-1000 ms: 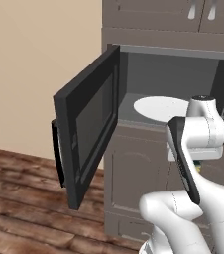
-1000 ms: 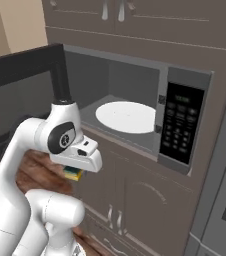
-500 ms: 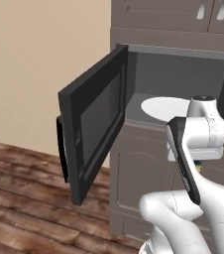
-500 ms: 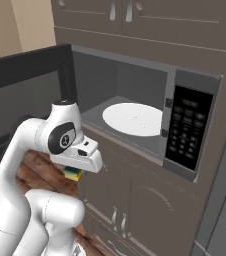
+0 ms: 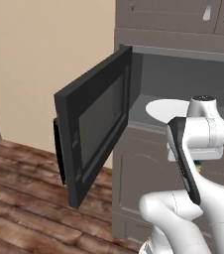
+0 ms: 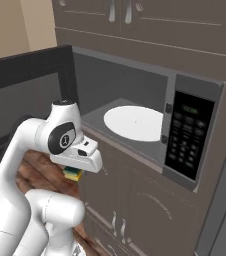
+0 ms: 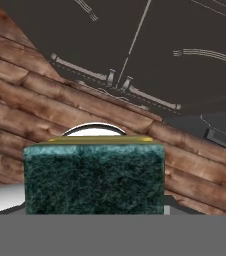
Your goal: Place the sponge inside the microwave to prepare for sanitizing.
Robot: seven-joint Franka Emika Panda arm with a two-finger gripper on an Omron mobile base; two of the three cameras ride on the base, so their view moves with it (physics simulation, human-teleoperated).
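One sponge clamped in gripper — below microwave's open cavity edge.

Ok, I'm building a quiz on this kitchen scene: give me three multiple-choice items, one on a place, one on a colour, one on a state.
1. Where is the sponge?
A. on the turntable
B. under the gripper, outside the microwave
C. on the floor

2. What colour is the turntable?
A. white
B. black
C. green

3. The microwave door is:
A. shut
B. missing
C. swung open

Answers: 1 B, the sponge sits beneath the hand, below the cavity; 2 A, the round plate is white; 3 C, the door stands out to the left.
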